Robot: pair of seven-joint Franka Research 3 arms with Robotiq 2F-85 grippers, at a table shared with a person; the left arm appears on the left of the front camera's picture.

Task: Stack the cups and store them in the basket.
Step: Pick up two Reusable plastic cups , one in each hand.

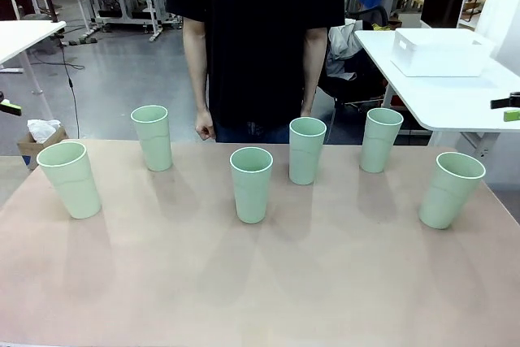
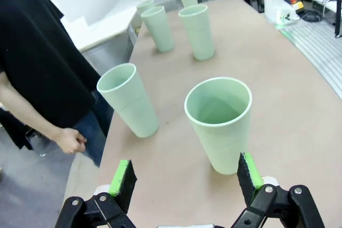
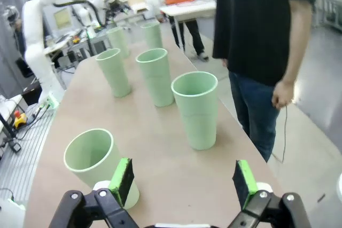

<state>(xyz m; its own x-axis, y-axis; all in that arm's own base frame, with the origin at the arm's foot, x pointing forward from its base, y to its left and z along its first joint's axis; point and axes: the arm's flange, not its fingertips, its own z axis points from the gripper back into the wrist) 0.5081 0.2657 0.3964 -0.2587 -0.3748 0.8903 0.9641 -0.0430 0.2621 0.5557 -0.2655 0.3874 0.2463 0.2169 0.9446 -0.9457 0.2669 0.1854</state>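
Observation:
Six pale mint-green cups stand upright and apart on the tan table: far left (image 1: pixel 70 178), back left (image 1: pixel 153 137), middle (image 1: pixel 251 184), behind it (image 1: pixel 307 149), back right (image 1: pixel 381 140) and far right (image 1: pixel 451 189). My left gripper (image 2: pixel 186 181) is open; the nearest cup (image 2: pixel 220 124) stands just ahead of it, close to one finger, untouched. My right gripper (image 3: pixel 183 182) is open too, with a cup (image 3: pixel 96 161) beside one finger and another cup (image 3: pixel 196 108) farther ahead. The white basket (image 1: pixel 439 52) sits on a separate white table at the back right.
A person in a black shirt stands at the far edge, arms hanging, one hand (image 1: pixel 205 126) near the table rim. The table's front half (image 1: pixel 260 282) is bare. A cardboard box (image 1: pixel 41 140) sits on the floor at the left.

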